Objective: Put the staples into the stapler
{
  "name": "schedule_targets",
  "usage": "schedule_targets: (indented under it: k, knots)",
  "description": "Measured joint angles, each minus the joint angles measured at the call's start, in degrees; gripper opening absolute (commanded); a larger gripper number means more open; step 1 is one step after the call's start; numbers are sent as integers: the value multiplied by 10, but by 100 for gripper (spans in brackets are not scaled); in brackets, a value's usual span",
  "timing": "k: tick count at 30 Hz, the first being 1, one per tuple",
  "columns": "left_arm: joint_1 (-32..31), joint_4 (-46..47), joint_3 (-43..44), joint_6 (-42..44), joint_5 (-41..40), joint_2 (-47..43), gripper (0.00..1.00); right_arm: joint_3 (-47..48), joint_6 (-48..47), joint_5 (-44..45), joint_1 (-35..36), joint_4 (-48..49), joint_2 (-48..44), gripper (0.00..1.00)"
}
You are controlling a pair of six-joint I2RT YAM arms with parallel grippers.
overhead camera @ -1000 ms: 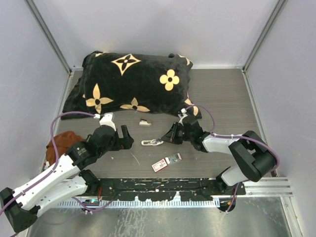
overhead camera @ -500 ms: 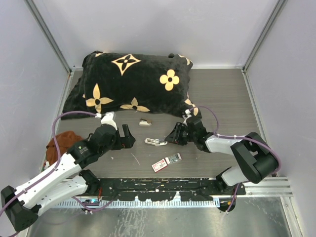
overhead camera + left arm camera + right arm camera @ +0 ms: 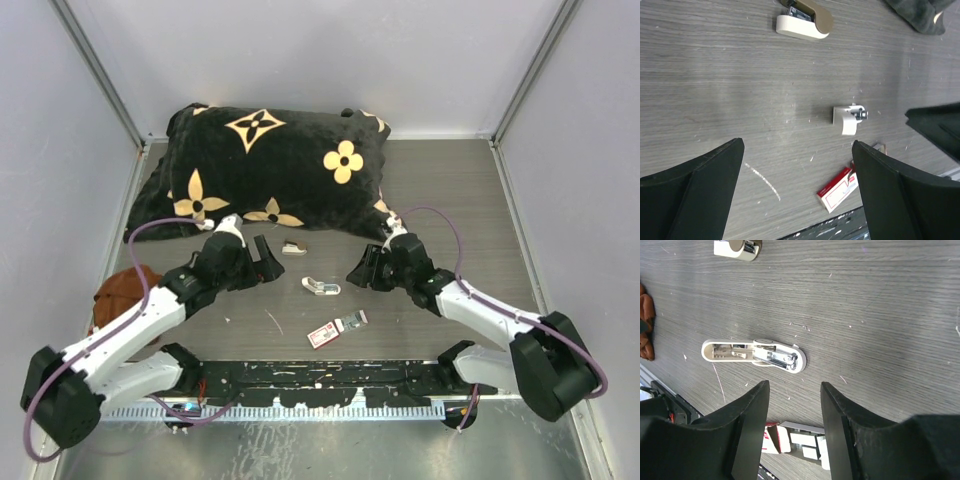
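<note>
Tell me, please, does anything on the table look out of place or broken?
The white plastic stapler lies opened at mid-table, metal channel exposed, while a small white-and-tan piece lies apart near the black patterned pillow. It may be its cap; I cannot tell.

1 pillow point(image 3: 270, 170); 1 open white stapler point(image 3: 321, 287); 1 white-and-tan piece point(image 3: 293, 248); 1 staple box point(image 3: 322, 336); 1 grey tray point(image 3: 352, 321); 1 brown cloth point(image 3: 118, 290).
</note>
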Motion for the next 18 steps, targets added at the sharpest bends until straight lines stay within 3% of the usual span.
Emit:
schedule_targets:
  k: [7,18]
  knots:
    - [16,71,27,-18,40,147,88,6,-16,10,0,-49,-52,57]
    - [15,66,210,87,2,373,90,7,-22,10,0,-78,-82,64]
